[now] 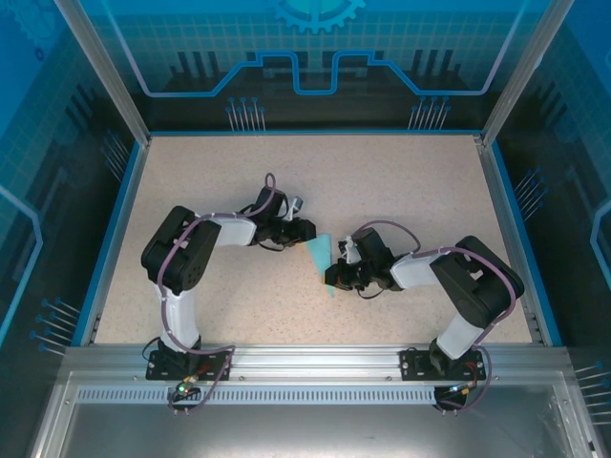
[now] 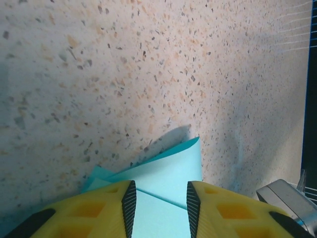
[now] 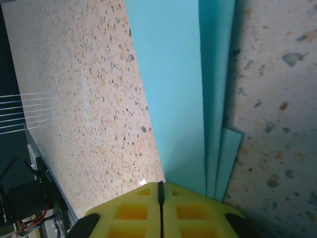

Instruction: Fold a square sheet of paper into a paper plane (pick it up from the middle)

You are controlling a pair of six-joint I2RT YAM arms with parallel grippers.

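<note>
Paper plane [image 1: 323, 260], thin matte cyan-blue paper folded into a narrow pointed wedge, is lying flat on the speckled beige table [image 1: 410, 191] between the two grippers. The left gripper [image 2: 158, 198] is standing open, its yellow fingers [image 2: 111, 210] with ribbed black pads straddling the wider end, where layered flaps are fanning out just ahead of the tips. The right gripper [image 3: 159, 191] is sitting with its jaws pressed together. Long crisp-edged layers are running straight out from under its tips. Whether it is pinching them cannot be told.
</note>
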